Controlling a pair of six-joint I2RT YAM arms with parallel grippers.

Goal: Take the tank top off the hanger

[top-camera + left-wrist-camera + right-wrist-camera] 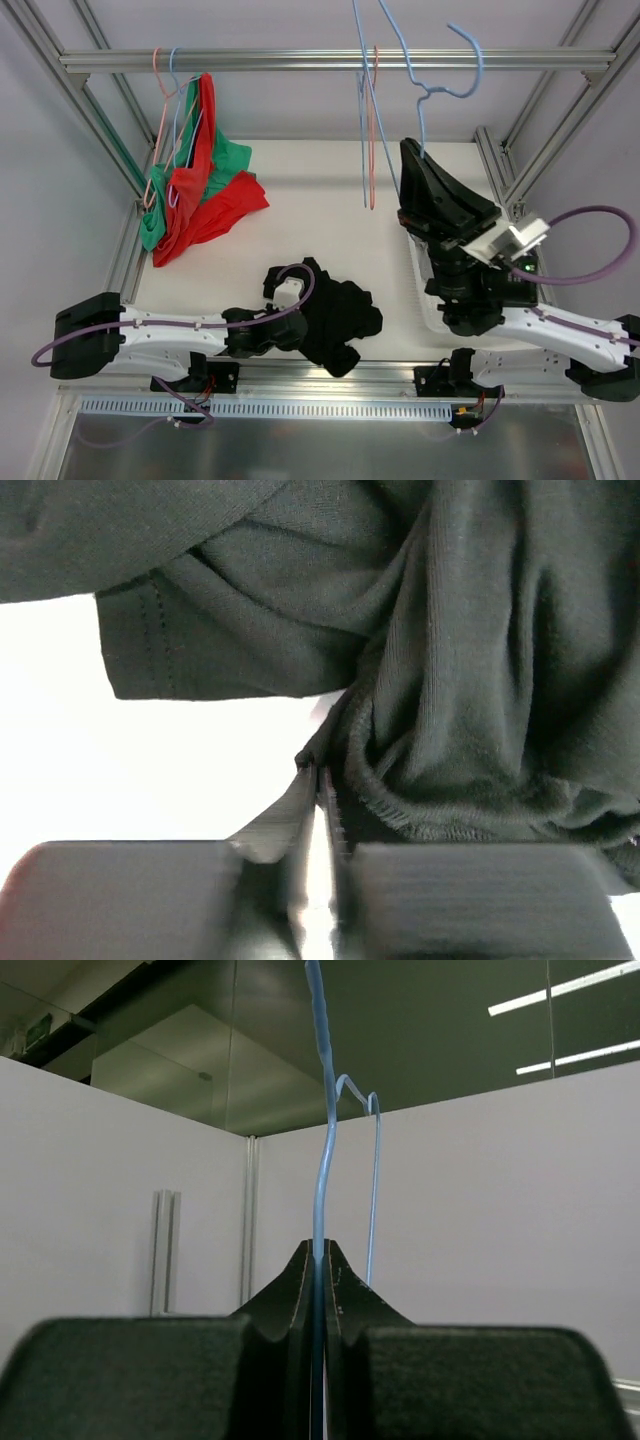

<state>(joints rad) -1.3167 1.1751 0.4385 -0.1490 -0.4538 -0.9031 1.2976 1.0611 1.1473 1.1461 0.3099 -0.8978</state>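
the black tank top lies heaped on the table, at the near edge between the two arm bases. no wire runs through it in any view. the left hand is low on the heap's left side. in the left wrist view its fingers are all but closed, with only a thin bright slit between them, and they pinch a folded hem of the cloth at the tips.

the right hand is raised on the right, well apart from the garment. it is clamped tight on a shoulder wire of a bare blue hanger, and the right wrist view shows the wire rising straight out from between the closed fingers. i cannot tell whether its hook is over the rail.

judging by this, the separation itself looks done and the work is at its closing step. the next move probably calls for the left hand to open and lift clear without dragging the hem along. the right hand would then park or release the hanger, keeping it clear of the empty hangers dangling nearby.
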